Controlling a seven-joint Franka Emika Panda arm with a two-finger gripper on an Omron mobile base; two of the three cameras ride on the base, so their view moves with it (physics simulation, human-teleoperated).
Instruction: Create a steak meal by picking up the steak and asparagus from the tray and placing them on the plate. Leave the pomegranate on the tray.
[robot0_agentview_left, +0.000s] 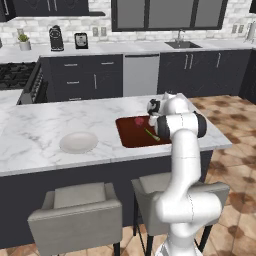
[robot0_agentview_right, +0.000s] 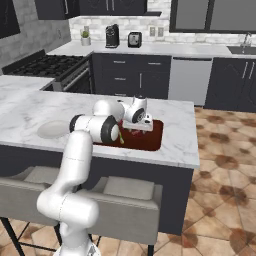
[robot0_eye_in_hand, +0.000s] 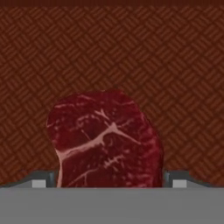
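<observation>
The steak (robot0_eye_in_hand: 105, 140), dark red with pale marbling, lies flat on the woven brown floor of the tray (robot0_eye_in_hand: 175, 57). My gripper (robot0_eye_in_hand: 109, 181) hangs low over it, open, with one fingertip (robot0_eye_in_hand: 39, 180) just outside each side of the meat. In the left base view the tray (robot0_agentview_left: 129, 140) sits on the island's right part, with the pomegranate (robot0_agentview_left: 139, 121) at its back and the asparagus (robot0_agentview_left: 151, 134) near its middle. My arm hides the steak there. The white plate (robot0_agentview_left: 78, 142) rests to the tray's left, bare.
The tray (robot0_agentview_right: 154, 137) lies close to the island's front edge, and the plate (robot0_agentview_right: 52, 129) sits left of my arm. Two grey stools (robot0_agentview_left: 75, 215) stand below the counter's front. A stove (robot0_agentview_left: 15, 75) lies far left.
</observation>
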